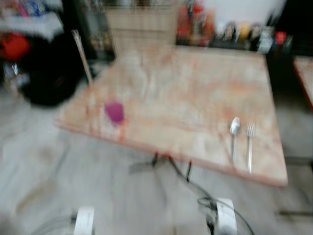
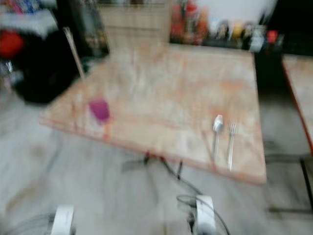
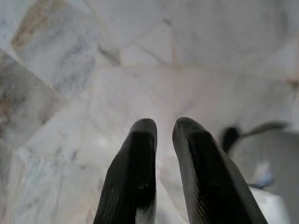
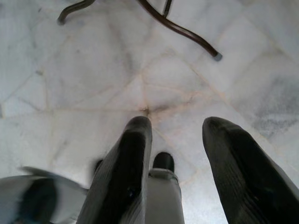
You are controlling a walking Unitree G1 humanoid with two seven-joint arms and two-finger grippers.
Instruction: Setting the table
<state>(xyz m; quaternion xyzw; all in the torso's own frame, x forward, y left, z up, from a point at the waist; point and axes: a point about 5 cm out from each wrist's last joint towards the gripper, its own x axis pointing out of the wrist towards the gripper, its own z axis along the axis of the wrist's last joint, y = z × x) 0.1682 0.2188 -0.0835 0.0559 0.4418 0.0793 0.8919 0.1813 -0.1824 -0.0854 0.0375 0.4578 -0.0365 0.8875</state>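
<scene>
Blurred head views. Spoon (image 1: 234, 128) and fork (image 1: 250, 142) side by side near the front right corner of the marble-patterned table (image 1: 186, 93); purple cup (image 1: 115, 112) towards its left edge. Left end effector (image 3: 163, 135) hanging over the tiled floor (image 4: 93, 70), fingers nearly together, empty. Right end effector (image 4: 177, 135) likewise low, fingers spread apart, empty, near the table's dark legs (image 4: 180, 30).

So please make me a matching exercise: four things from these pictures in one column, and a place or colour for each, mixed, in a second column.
Things:
1. cup
2. spoon
3. fork
4. right claw

Descriptions:
A. open, above the marble floor
B. purple, near the table's left corner
C. nearest the table's right edge
D. just left of the fork

Pairs: 1-B, 2-D, 3-C, 4-A
</scene>
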